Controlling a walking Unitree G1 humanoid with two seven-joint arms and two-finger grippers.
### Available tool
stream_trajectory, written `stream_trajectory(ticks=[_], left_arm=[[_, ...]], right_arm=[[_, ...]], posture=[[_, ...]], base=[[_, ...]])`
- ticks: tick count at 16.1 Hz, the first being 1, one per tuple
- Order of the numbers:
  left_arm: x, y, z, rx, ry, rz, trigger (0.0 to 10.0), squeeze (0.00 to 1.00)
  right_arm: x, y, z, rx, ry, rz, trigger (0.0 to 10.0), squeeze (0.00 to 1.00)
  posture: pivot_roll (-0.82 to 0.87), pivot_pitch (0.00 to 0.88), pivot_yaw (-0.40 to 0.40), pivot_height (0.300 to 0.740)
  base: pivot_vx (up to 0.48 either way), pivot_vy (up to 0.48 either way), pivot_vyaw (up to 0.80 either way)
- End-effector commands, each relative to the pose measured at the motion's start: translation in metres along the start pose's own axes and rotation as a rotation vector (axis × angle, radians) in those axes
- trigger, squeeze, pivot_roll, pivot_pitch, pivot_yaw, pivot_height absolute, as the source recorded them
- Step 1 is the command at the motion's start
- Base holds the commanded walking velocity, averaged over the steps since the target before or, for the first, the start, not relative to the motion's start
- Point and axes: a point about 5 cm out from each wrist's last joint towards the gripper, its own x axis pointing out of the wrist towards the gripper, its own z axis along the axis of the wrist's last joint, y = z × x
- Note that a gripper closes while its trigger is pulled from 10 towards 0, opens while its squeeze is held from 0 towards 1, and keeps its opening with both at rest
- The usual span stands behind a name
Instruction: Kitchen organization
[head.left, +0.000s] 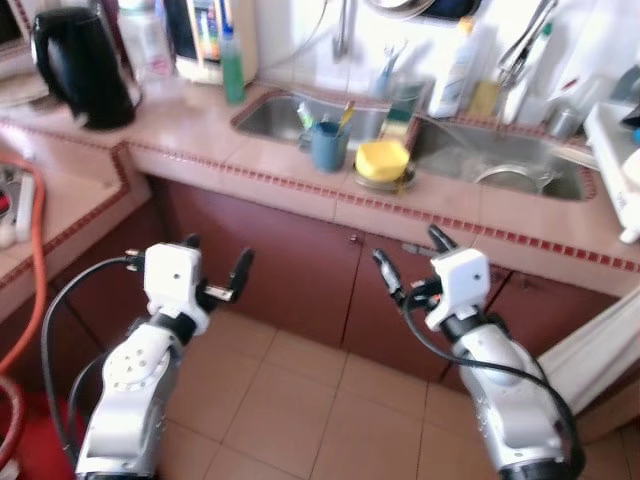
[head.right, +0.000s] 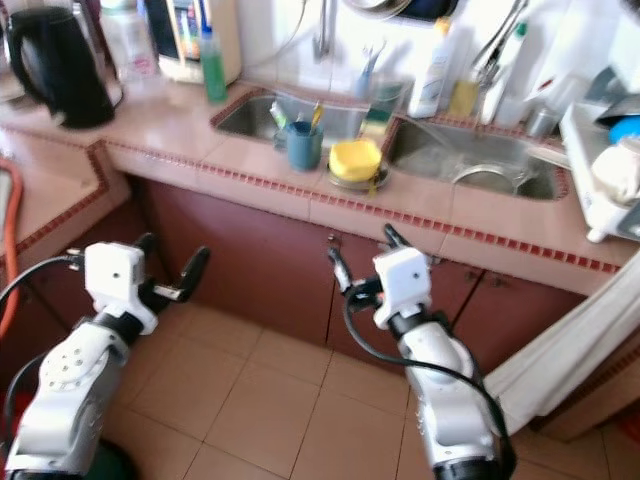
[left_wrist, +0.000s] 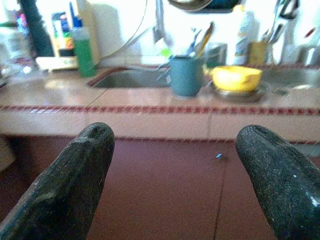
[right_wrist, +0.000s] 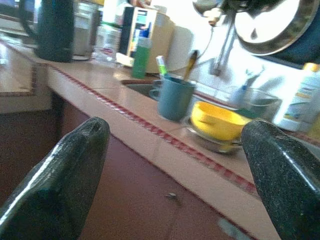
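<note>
The two head views look forward and down from above at a pink tiled bench (head.left: 300, 170) with a double sink (head.left: 290, 115), brown cupboard doors and floor tiles below; they share nearly the same scene, the right eye slightly shifted sideways. Each wrist view sits low, a little above bench height, facing the bench edge between its own pincer's spread black fingers (left_wrist: 75, 175). Both wrist views and both head views share the blue mug (left_wrist: 186, 75) and yellow bowl (right_wrist: 217, 120) on the bench by the sink.
</note>
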Motion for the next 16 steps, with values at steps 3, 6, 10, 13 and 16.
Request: stream_trajectory(ticks=[3,6,10,13,16], left_arm=[[0.0030,-0.0071,0.0006,-0.008,-0.003,-0.025,10.0,0.00],[0.0041,-0.0078,0.0008,-0.013,-0.005,-0.027,10.0,0.00],[0.0048,-0.0089,0.0011,-0.016,-0.006,-0.030,10.0,0.00],[0.0052,-0.0097,0.0008,-0.021,-0.005,-0.032,10.0,0.00],[0.0055,-0.0110,0.0005,-0.025,-0.005,-0.032,10.0,0.00]], right_arm=[[-0.0009,-0.0051,0.0014,-0.016,0.001,-0.013,10.0,0.00],[-0.0012,-0.0055,0.0004,-0.020,0.008,-0.013,10.0,0.00],[-0.0023,-0.0067,0.0003,-0.021,0.010,-0.015,10.0,0.00],[-0.0033,-0.0067,0.0001,-0.025,0.013,-0.014,10.0,0.00],[-0.0038,-0.0067,0.0001,-0.027,0.014,-0.012,10.0,0.00]], posture=[[-0.06,0.000,-0.014,0.740],[-0.06,0.000,-0.013,0.740],[-0.07,0.000,-0.013,0.740],[-0.07,0.000,-0.015,0.740],[-0.07,0.000,-0.017,0.740]], base=[[0.309,0.000,0.00],[0.309,0.000,0.00],[0.311,0.000,0.00],[0.312,0.000,0.00],[0.310,0.000,0.00]])
